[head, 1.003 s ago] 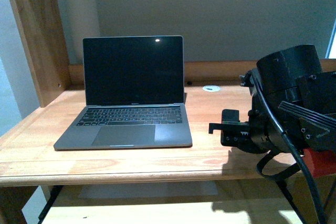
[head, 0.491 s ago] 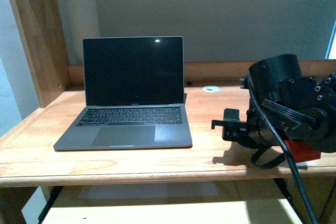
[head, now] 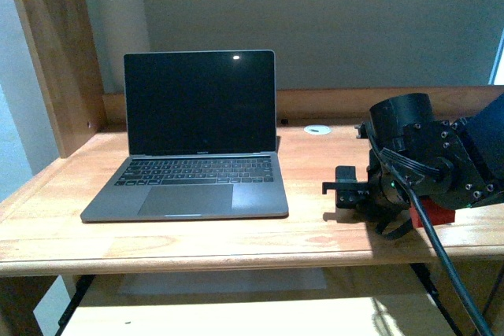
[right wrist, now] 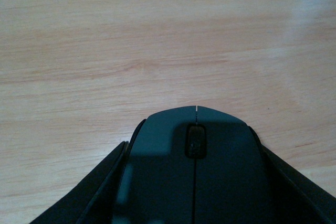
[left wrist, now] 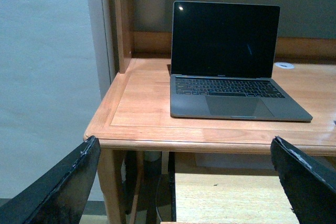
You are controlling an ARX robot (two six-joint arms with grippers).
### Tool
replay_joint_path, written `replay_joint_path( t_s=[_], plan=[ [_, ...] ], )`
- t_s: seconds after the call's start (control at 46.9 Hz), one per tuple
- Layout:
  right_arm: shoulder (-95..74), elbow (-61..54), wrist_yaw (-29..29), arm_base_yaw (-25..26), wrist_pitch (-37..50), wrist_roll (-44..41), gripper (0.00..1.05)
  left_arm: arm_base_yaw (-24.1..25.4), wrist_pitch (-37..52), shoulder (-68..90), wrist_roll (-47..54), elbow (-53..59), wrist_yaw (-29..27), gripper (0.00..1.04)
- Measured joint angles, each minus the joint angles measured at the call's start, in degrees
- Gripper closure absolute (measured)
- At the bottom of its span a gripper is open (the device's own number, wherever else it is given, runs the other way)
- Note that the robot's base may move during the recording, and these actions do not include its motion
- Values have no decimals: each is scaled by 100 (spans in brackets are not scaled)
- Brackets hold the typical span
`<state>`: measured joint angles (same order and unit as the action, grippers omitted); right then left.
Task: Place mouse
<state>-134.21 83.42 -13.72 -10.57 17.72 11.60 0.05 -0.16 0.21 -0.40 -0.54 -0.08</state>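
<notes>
The mouse (right wrist: pixel 157 171), dark with a scroll wheel in the middle, fills the near part of the right wrist view. My right gripper (right wrist: pixel 193 153) is shut on it, with a black finger pressed against each flank. Pale wooden desk surface (right wrist: pixel 157 40) lies just beyond its nose. In the front view the right gripper (head: pixel 342 190) hangs low over the desk to the right of the grey laptop (head: pixel 197 139), and I cannot make out the mouse there. My left gripper (left wrist: pixel 184 182) is open and holds nothing, off the desk's front left corner.
The open laptop (left wrist: pixel 226 61) has a dark screen and stands left of centre on the desk (head: pixel 315 234). A white round grommet (head: pixel 316 129) sits near the back rail. A tall wooden side panel (head: pixel 55 53) bounds the left. Something red (head: pixel 433 216) shows under the right arm.
My right arm has sunk lower toward the desk and drawn away from the camera. Its gripper has shifted slightly to the right. The laptop has not moved.
</notes>
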Motion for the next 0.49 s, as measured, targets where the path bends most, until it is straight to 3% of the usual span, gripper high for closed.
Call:
replay_joint_path(
  t_s=[0.107, 0.192, 0.491],
  plan=[
    [17, -105, -4, 33, 190, 17, 14, 0, 0, 2, 0, 0, 0, 7],
    [79, -227, -50, 42, 337, 26, 5, 0, 0, 0, 0, 0, 0, 7],
    [1397, -1331, 72, 46, 1320, 160, 7, 0, 0, 0, 0, 0, 0, 7]
  ],
)
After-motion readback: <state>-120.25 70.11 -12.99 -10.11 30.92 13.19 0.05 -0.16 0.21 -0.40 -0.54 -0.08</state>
